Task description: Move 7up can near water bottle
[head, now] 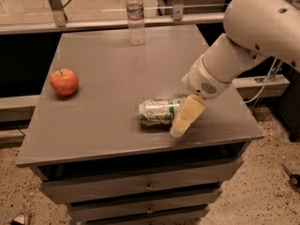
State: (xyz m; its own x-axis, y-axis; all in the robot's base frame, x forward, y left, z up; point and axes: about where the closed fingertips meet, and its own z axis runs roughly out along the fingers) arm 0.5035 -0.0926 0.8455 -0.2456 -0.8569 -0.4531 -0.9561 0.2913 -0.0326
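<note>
The 7up can [158, 112], whitish-silver with green bands, lies on its side near the front of the grey table [108, 74]. My gripper [184, 119] hangs from the white arm at the can's right end, its pale fingers overlapping that end. The water bottle [135, 16], clear with a white cap and pale label, stands upright at the table's far edge, well behind the can.
A red-orange apple [64, 81] sits on the left side of the table. The table has drawers [140, 186] below its front edge. A metal rail and glass panel run behind the table. Cables lie at the right.
</note>
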